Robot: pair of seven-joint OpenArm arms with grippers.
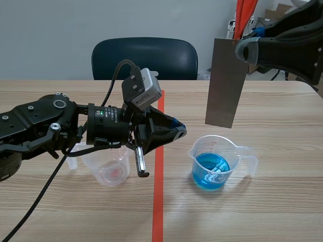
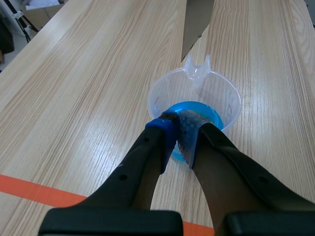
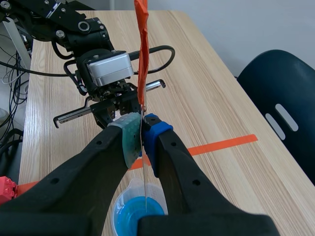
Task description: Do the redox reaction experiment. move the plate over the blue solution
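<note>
**Scene view.** The right pincer (image 1: 246, 50) enters high from the right and is clamped on the upper corner of the grey plate (image 1: 225, 83). The plate hangs upright, clear of the tabletop (image 1: 282, 201). Its lower edge is just above the rim of the beaker (image 1: 201, 149) that holds the blue solution (image 1: 211, 171). No contact between plate and beaker is visible. The left pincer (image 1: 177, 132) sits low with its fingers together on nothing, tips pointing at that beaker from just beside it. A second beaker (image 1: 108, 169), with only a faint reddish trace in its bottom, stands under the left arm. It is on the other side of the orange tape line (image 1: 158, 201) from the first.

**Left wrist view.** The fingertips meet with nothing between them. The beaker is directly ahead and close, but whether they touch cannot be told. The plate's lower corner (image 2: 196, 24) shows beyond the beaker, raised. Its alignment over the liquid cannot be judged from this view.

**Right wrist view.** The plate is seen edge-on, pinched between the pads of the right pincer (image 3: 142, 137). Its thin edge runs down toward the blue solution (image 3: 133, 219) below.

**Progress (judgement).** Grip and lift are done. The plate looks nearly over the liquid, possibly a little off centre. What appears left is a small centring move and lowering the plate into the liquid. The plate is not dipped.
</note>
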